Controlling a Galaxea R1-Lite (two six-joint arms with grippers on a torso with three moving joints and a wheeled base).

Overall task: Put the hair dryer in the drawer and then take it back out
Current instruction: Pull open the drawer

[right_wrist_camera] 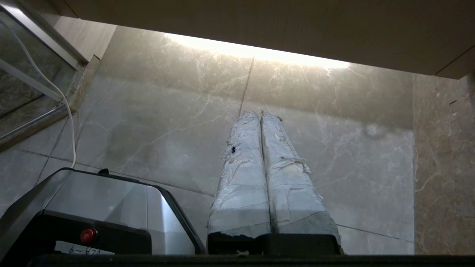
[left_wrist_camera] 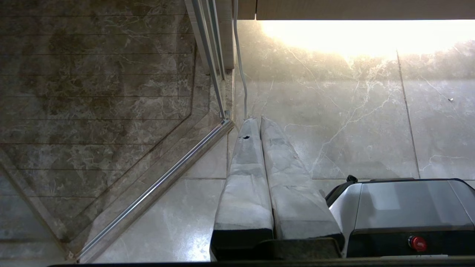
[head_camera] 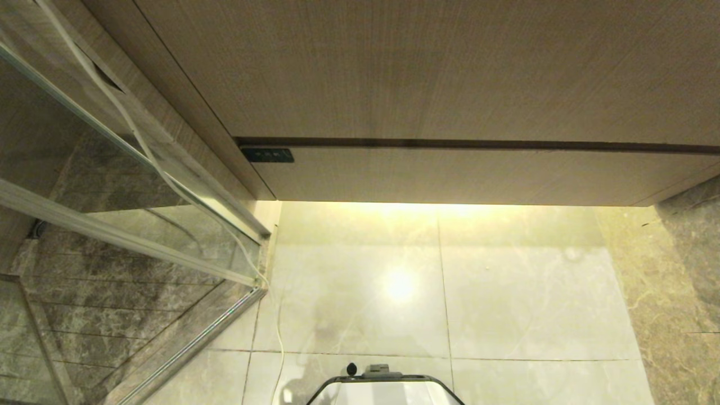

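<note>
The hair dryer is out of view. The drawer (head_camera: 450, 175) shows as a flat, handle-less light wood front, pushed in under a taller wood panel (head_camera: 427, 67). A dark seam runs between the two. My left gripper (left_wrist_camera: 258, 118) hangs over the floor tiles beside my base, its white-wrapped fingers (left_wrist_camera: 245, 163) pressed together with nothing between them. On the other side of the base my right gripper (right_wrist_camera: 259, 113) is likewise shut and empty above the tiles. Neither arm shows in the head view.
A glass shower screen with a metal rail (head_camera: 129, 236) stands at the left, and a thin white cord (head_camera: 146, 149) runs down along it to the floor. A small black panel (head_camera: 267, 155) sits at the drawer's left end. My base (head_camera: 385, 388) is at the bottom; brown marble (head_camera: 686, 292) borders the right.
</note>
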